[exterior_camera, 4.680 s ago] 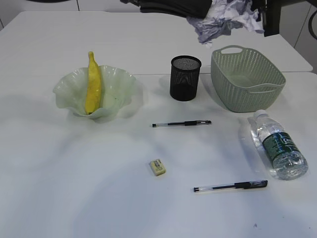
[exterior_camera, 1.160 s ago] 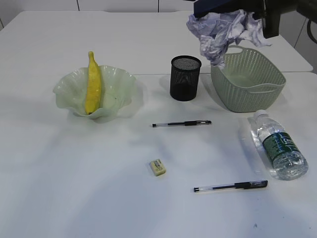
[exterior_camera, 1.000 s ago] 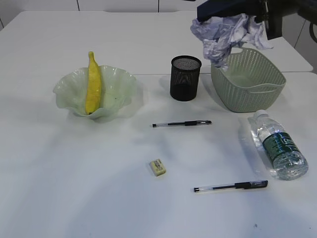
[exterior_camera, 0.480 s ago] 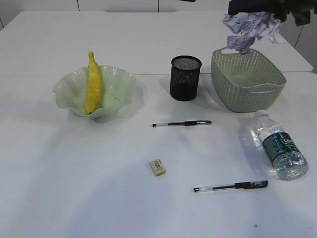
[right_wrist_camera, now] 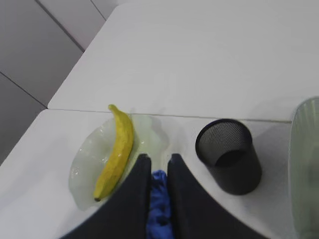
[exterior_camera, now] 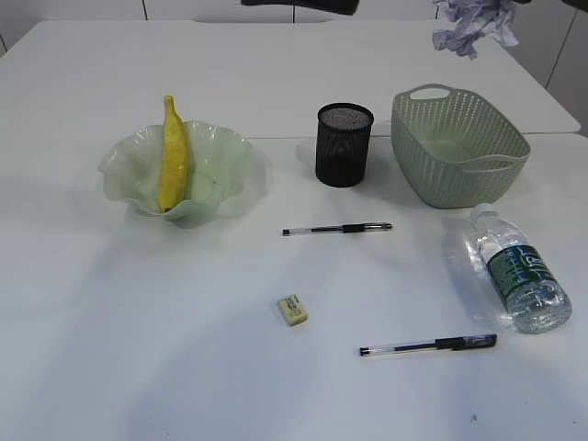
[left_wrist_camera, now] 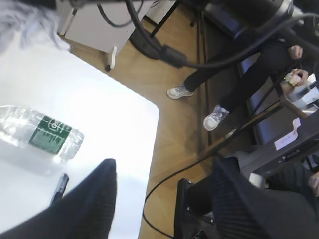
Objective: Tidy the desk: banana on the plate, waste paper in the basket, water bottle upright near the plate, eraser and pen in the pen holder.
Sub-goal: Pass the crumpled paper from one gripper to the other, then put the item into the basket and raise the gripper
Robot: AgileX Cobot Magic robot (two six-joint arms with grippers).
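Two pens lie loose on the desk (exterior_camera: 138, 322): one (exterior_camera: 337, 229) just in front of the pen holder (exterior_camera: 344, 145), the other (exterior_camera: 428, 344) nearer me, beside the water bottle (exterior_camera: 516, 276). The bottle lies on its side in front of the basket (exterior_camera: 459, 175), cap toward it. The eraser (exterior_camera: 292, 310) sits alone between the two pens, a bit to the left. The banana (exterior_camera: 172, 156) rests in the plate (exterior_camera: 225, 152), far left, its stem poking over the back rim.

The waste paper (exterior_camera: 470, 20) hangs in the air at the top edge of my exterior view, above and behind the basket, touching nothing below. The basket has nothing in it.

On the right wrist camera, the right claw (right_wrist_camera: 158, 169) has its fingers nearly together, pinching a bluish scrap that I take for that paper. The left claw (left_wrist_camera: 164, 204) stands with its fingers well apart, holding nothing, over the desk's corner near the bottle.
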